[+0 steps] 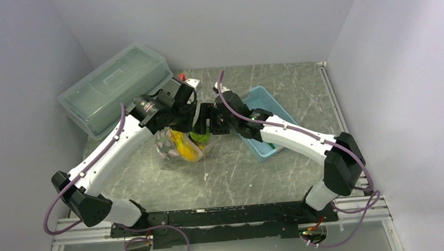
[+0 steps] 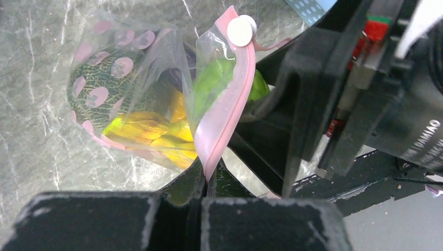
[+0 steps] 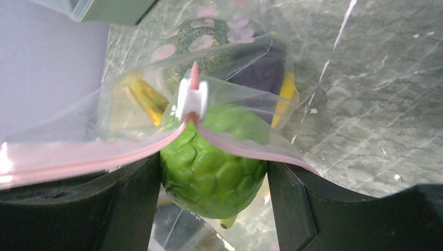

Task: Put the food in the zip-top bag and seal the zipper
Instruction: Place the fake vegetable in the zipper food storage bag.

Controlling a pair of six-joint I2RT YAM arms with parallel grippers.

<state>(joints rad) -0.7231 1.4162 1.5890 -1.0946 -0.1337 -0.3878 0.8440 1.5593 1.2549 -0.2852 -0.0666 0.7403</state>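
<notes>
Left fingers [image 2: 172, 214]: pinched shut on the zipper [image 2: 224, 115].
Right fingers [image 3: 130, 204]: clamped on green fruit [image 3: 214, 157] at bag [image 2: 130, 68] mouth.
Advice: push fruit deeper, clear of zipper, then release.

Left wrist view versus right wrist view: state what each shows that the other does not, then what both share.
Left wrist only: the left jaws pinched shut on one end of the zipper, the right arm looming black, a corner of the blue basket. Right wrist only: the right jaws gripping the bumpy green fruit at the bag mouth, a corner of the clear box. Both: the dotted bag, white slider, bananas, dull-green lump.
</notes>
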